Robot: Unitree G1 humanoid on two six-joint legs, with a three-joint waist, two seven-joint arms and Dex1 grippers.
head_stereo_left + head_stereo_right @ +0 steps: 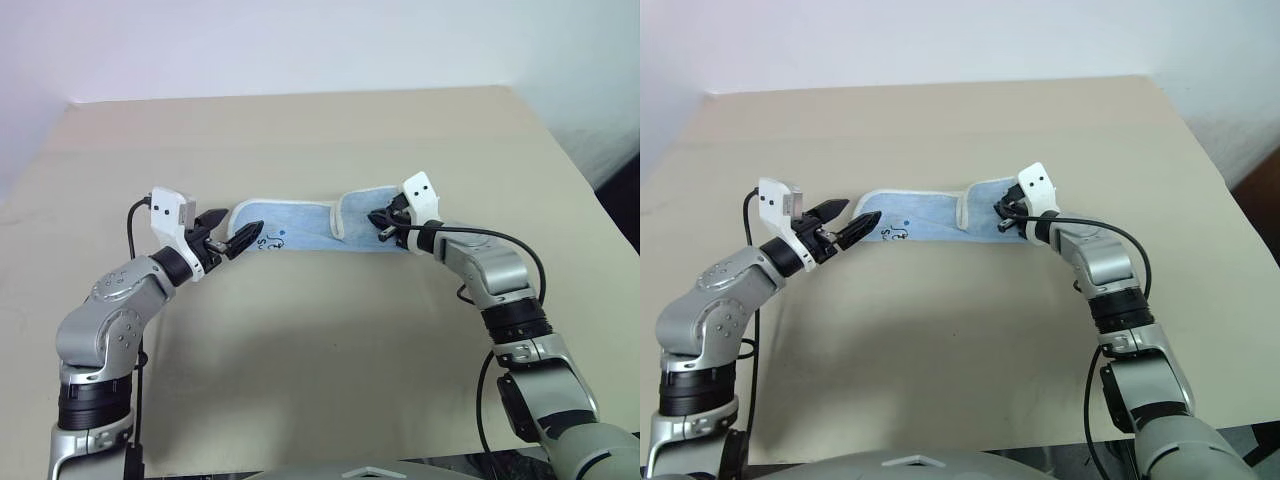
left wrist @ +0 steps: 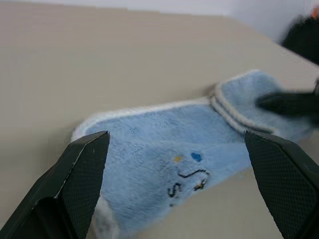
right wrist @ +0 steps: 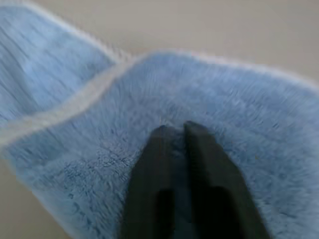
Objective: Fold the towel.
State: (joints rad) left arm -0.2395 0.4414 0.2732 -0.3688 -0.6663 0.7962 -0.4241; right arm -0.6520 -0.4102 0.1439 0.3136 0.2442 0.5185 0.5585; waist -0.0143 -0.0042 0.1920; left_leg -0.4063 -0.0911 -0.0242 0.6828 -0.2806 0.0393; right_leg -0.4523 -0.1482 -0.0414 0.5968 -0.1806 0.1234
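bare table [image 1: 300,140] all round, only the towel [image 1: 300,226] lying mid-table

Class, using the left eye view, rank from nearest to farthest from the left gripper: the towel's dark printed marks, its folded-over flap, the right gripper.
1. Dark printed marks, towel's left end.
2. Folded-over flap, towards its right end.
3. Right gripper, just beyond, on that flap.

Measured from the left gripper.

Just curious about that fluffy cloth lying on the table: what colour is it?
The terry towel is light blue with whitish edging, clearest in the left wrist view.
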